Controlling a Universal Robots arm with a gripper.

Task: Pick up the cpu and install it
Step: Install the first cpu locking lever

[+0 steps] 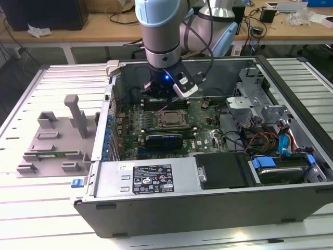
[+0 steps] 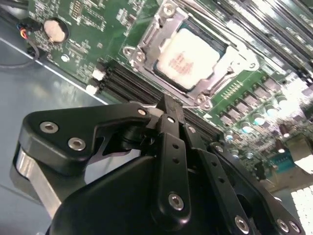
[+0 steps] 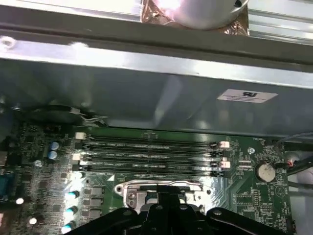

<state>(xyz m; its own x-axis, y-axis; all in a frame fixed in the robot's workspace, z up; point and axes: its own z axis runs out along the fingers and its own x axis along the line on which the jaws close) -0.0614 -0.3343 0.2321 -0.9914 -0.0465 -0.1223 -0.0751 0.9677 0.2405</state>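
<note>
The cpu (image 2: pixel 188 58), a small square chip with a shiny silver-grey top, lies flat inside the metal socket frame (image 2: pixel 146 46) on the green motherboard; in the exterior view the cpu (image 1: pixel 170 120) sits mid-board inside the open computer case. My gripper (image 2: pixel 167 105) hangs just above the board at the socket's edge beside the memory slots, its black fingers drawn together and shut with nothing seen between them. In the first wrist view the gripper (image 3: pixel 164 199) stands over the socket frame. In the exterior view the gripper (image 1: pixel 162 98) is under the arm's wrist, just behind the socket.
Memory slots (image 3: pixel 146 156) run along the case wall (image 3: pixel 146 93). A coin battery (image 2: pixel 55 30) sits near the socket. A black expansion card (image 1: pixel 164 140), power supply (image 1: pixel 151 179), and drive cage with cables (image 1: pixel 270 133) crowd the case. A grey fixture tray (image 1: pixel 52 140) lies on the exterior view's left.
</note>
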